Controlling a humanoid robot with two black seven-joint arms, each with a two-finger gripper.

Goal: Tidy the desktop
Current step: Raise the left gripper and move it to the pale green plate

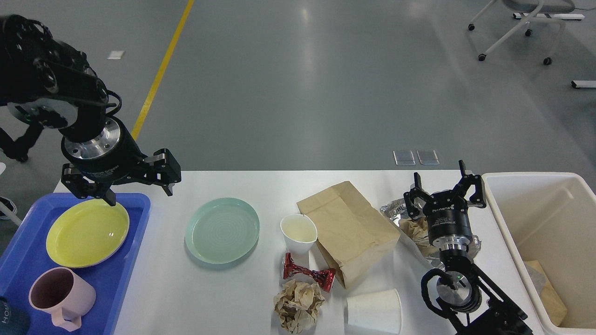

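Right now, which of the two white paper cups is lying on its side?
The paper cup at the near edge, below the brown paper bag, lies on its side. The other cup, left of the bag, stands upright with its mouth up.
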